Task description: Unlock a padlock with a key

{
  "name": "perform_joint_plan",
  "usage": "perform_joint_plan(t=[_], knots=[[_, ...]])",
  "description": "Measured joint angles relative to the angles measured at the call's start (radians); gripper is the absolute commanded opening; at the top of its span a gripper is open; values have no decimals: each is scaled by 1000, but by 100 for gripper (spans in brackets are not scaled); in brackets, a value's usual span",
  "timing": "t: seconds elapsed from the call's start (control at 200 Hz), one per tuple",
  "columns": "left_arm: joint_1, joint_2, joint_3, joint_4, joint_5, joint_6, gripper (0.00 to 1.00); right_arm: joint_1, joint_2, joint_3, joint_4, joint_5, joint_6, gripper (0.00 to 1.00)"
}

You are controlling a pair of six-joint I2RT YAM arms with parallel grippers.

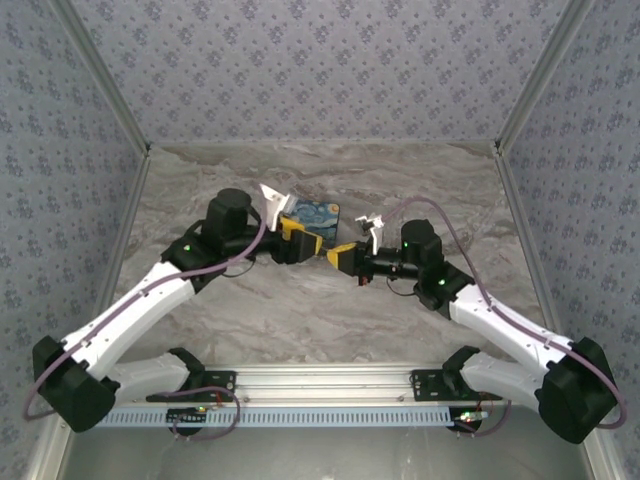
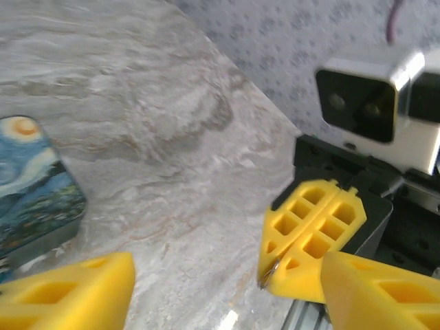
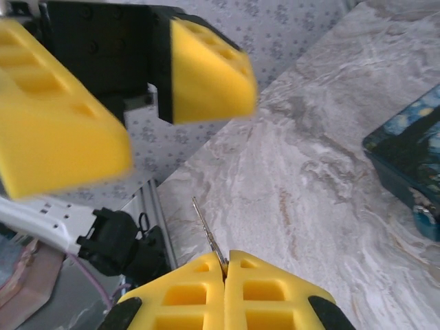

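Right claw (image 3: 227, 292): shut on the key (image 3: 206, 230), pinched at the head end, thin blade poking out past the tips above the surface (image 3: 289, 172). Left claw (image 2: 227, 302): spread wide, gripping nothing, hanging just in front of the right one, tips facing tips. Padlock (image 3: 426, 218): tiny teal body with a bit of metal on top, seemingly hung on the side of the box (image 3: 405, 155). Box around mid-surface, somewhat nearer the far edge. Padlock apart from the key and not yet steadied by anything. From above, both claws just on the near side of the box.

Key: probably light, stiff, smooth metal, likely to twist or slip between the fingers. Best held flat across the head, blade left free.

Padlock: probably light too, hard and slick, apt to swing or slide when pushed. Best clamped across the flat faces of the body, keyhole and shackle left clear.
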Motion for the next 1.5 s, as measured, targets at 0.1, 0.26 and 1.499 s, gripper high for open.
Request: perform_joint_plan(t=[0.1, 0.26, 1.499], knots=[[71, -37, -14, -5, -73, -34, 93, 0, -14, 0, -35, 69, 3, 0], [230, -6, -33, -54, -198, -81, 99, 0, -24, -6, -105, 205, 15, 0], [336, 828, 252, 90, 29, 12, 82, 0, -7, -47, -202, 356, 48, 0]])
